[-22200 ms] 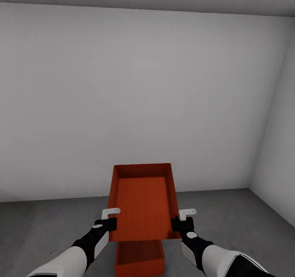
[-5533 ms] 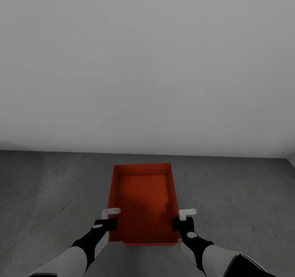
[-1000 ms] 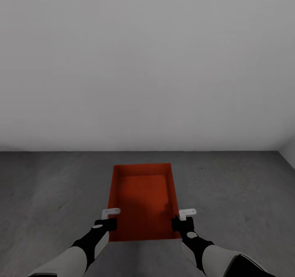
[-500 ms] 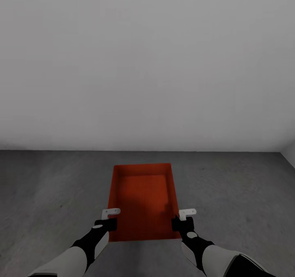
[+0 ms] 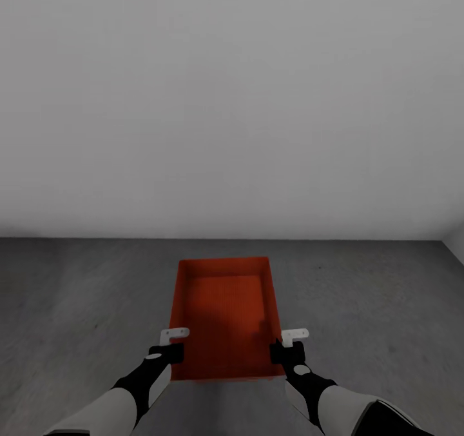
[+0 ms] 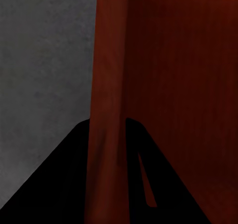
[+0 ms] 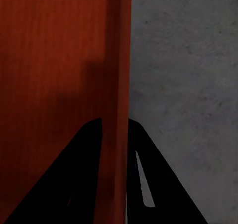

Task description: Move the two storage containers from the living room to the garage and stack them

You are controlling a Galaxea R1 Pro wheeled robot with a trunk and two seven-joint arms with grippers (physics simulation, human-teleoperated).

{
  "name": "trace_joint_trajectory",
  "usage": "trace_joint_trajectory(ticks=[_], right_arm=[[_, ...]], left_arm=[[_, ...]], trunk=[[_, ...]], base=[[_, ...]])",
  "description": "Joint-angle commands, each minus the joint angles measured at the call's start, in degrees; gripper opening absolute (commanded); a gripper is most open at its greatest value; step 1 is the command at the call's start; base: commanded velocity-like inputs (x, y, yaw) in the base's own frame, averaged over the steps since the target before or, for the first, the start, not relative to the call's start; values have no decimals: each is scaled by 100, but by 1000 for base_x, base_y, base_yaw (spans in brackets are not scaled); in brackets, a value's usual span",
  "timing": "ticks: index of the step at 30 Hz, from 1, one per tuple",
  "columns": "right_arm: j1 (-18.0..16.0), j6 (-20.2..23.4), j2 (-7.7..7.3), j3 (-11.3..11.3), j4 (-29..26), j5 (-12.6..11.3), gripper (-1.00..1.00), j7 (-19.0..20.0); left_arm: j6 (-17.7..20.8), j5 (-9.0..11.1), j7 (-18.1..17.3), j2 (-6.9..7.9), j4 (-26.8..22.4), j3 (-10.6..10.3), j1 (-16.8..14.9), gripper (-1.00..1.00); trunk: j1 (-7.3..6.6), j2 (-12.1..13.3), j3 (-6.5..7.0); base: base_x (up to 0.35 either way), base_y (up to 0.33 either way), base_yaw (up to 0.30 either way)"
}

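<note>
The room is bare, with a big white wall (image 5: pixel 232 100) far ahead and a dark grey floor (image 5: pixel 77 294) below it, so this looks like the garage. The robot faces the wall.

In front of the robot, in the middle of the scene, is one orange-red container (image 5: pixel 225 317). It is open on top and held level, long way pointing toward the wall. It is held from both long sides, I think so it does not tip while it is carried or set down. I cannot tell if it is up in the air or already resting on something. I cannot tell where the second container is.

Both arms reach forward, bent a little, one on each side of the near end of the bin. The left gripper (image 5: pixel 173 339) is pinched on the left wall. Up close, its dark fingers (image 6: pixel 64 184) sit on both sides of that thin wall. The right gripper (image 5: pixel 293 339) is pinched on the right wall the same way, with its fingers (image 7: pixel 158 184) on each side.
</note>
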Motion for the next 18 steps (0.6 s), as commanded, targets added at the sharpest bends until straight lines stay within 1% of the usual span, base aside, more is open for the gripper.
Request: trace_joint_trajectory(ticks=[1,6,18], right_arm=[[0,3,0,-233,10,9,-100,-10],[0,3,-2,-233,9,9,-100,-10],[0,3,-2,-232,9,9,-100,-10]], left_arm=[[-44,-31,43,208,-65,188,-4,-100],[-44,-31,41,208,-64,188,-4,-100],[-44,-31,44,208,-64,188,-4,-100]], trunk=[[2,-3,-5],[2,-3,-5],[2,-3,-5]], base=[[179,0,0],[65,0,0],[5,0,0]])
